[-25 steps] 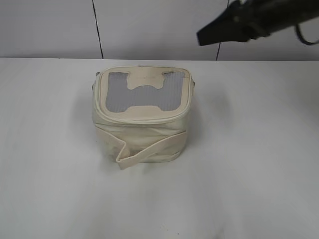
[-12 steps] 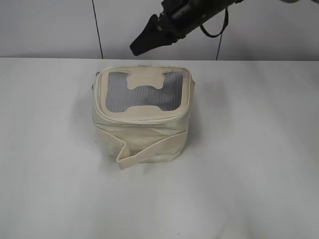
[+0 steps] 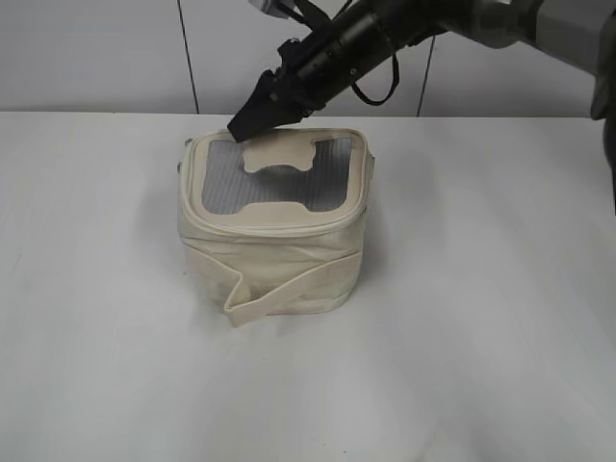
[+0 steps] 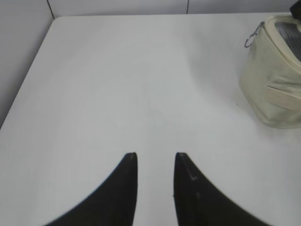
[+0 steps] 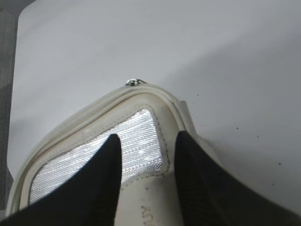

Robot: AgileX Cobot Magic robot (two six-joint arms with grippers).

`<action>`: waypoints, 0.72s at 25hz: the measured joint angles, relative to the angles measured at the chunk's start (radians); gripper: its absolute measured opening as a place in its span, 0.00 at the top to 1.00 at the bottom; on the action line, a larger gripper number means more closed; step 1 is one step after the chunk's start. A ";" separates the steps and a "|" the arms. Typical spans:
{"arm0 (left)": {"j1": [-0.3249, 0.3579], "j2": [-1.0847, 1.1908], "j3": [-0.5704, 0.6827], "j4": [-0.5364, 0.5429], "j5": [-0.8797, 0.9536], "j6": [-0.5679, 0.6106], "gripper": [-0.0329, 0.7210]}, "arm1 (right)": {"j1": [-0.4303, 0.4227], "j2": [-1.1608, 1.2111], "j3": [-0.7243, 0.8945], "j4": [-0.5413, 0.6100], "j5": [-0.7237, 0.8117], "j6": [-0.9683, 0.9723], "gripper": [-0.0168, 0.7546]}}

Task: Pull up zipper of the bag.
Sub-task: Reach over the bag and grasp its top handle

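The right arm (image 3: 452, 19) came in from the far right and sloped down to the left over the bag (image 3: 274, 226). The right gripper (image 3: 248, 122) hung at the far left part of the bag's top, just above the grey mesh panel (image 3: 274, 183). In the right wrist view its two fingers (image 5: 96, 181) were spread apart, with mesh and cream patch (image 5: 146, 207) showing between them, and they held nothing. Whether the tips touched the top, I could not tell.

The bag stood on the white table (image 3: 481, 337), near the middle. The zipper (image 5: 94, 106) ran around its top rim, and a small metal slider (image 5: 132, 82) sat at the corner beyond the fingers.

The left gripper (image 4: 155, 157) hovered over bare table, well apart from the bag on its right. Its fingers were also spread and empty.
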 joint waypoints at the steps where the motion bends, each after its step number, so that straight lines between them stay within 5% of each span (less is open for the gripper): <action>1: 0.000 0.030 -0.005 -0.008 -0.006 0.007 0.68 | 0.001 0.003 0.000 -0.006 -0.006 0.000 0.58; 6: 0.000 0.204 -0.045 -0.209 -0.158 0.109 0.68 | 0.004 0.017 -0.002 -0.031 -0.031 0.001 0.89; 9: 0.000 0.311 -0.051 -0.373 -0.294 0.228 0.68 | 0.004 0.017 -0.003 -0.040 -0.035 0.000 0.97; 15: 0.000 0.525 -0.052 -0.616 -0.449 0.470 0.68 | 0.004 0.020 -0.048 -0.058 -0.018 0.001 0.94; 18: 0.000 0.558 -0.052 -0.676 -0.473 0.529 0.68 | 0.004 0.030 -0.123 -0.077 0.028 0.019 0.71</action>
